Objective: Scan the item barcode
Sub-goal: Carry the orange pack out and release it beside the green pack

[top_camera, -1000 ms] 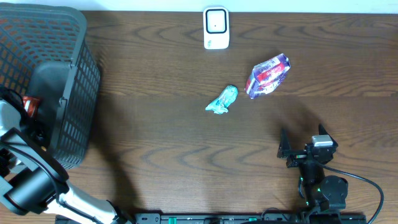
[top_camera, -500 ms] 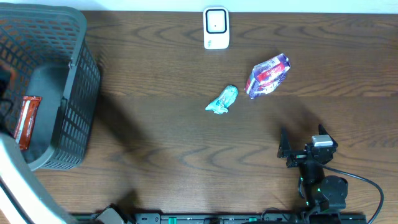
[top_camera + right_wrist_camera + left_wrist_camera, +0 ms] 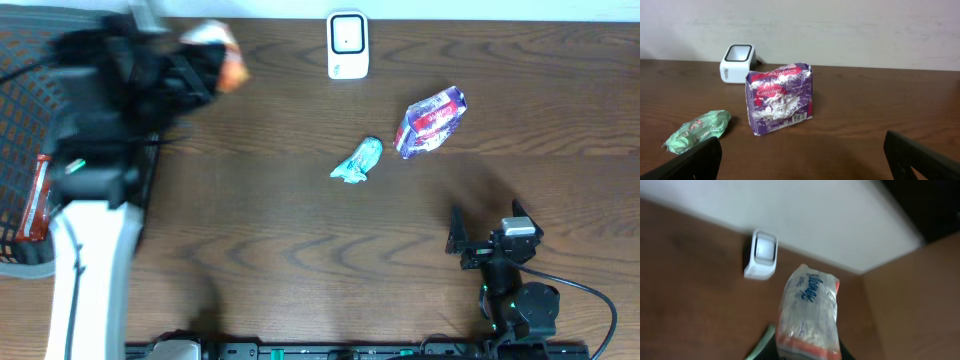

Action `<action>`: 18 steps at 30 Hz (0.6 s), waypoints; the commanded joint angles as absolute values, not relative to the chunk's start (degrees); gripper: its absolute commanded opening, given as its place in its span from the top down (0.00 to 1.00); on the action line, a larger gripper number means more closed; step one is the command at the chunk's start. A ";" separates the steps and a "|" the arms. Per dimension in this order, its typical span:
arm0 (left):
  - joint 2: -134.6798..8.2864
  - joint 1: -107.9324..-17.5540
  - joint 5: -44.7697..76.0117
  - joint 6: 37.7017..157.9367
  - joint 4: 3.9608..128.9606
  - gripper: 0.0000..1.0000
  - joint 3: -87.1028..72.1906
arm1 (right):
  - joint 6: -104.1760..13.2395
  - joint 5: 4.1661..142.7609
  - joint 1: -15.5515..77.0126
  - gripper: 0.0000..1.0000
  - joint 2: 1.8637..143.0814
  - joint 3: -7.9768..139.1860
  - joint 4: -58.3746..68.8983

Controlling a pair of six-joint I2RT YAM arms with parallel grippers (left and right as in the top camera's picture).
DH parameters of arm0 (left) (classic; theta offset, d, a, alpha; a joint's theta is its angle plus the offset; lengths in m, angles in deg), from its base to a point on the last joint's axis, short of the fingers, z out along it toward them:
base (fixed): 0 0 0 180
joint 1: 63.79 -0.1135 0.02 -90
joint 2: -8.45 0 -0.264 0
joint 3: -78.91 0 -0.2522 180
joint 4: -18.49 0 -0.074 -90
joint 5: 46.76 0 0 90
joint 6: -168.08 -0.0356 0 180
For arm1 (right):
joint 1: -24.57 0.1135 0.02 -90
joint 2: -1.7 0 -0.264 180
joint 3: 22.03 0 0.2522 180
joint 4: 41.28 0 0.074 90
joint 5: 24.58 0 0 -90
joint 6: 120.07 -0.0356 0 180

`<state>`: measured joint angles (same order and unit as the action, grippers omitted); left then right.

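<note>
The clear plastic tissue packet with blue lettering and orange edging point(image 3: 810, 312) is grasped by the clenched left claw point(image 3: 190, 70) and held above the dark wooden table point(image 3: 300, 250), near the white box-shaped barcode scanner point(image 3: 348, 45). In the overhead view, arm and packet are smeared by blur. In the left wrist view the claw's fingers are cut off at the bottom edge, and no barcode can be made out on the packet. The right claw point(image 3: 487, 225) is spread wide and grasps nothing, well apart from the packet.

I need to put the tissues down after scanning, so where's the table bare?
Bare wood lies between the basket and the green wrapper, and right of the purple packet. Crowded below the scanner, around both.
</note>
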<state>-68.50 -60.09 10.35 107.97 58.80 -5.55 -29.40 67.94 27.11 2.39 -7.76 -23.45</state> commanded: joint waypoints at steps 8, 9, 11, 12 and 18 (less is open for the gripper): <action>-89.22 -44.66 23.40 105.09 59.13 0.92 -5.79 | -28.94 67.42 27.46 0.01 2.08 -7.95 -23.27; -91.14 -43.83 23.40 105.11 59.13 0.92 -5.79 | -28.94 67.42 27.46 0.01 2.08 -7.93 -23.27; -94.75 -42.19 23.42 105.11 58.69 0.92 -5.79 | -28.94 67.42 27.46 0.01 2.08 -7.95 -23.27; -96.34 -41.47 23.42 105.11 58.38 0.92 -5.79 | -28.94 67.42 27.46 0.01 2.08 -7.93 -23.27; -102.68 -39.45 23.40 105.09 56.37 0.44 -5.79 | -28.92 67.42 27.46 0.01 2.08 -7.93 -23.27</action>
<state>-101.94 -39.52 22.59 105.74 56.92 -5.60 -29.40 67.94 27.11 2.39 -7.76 -23.45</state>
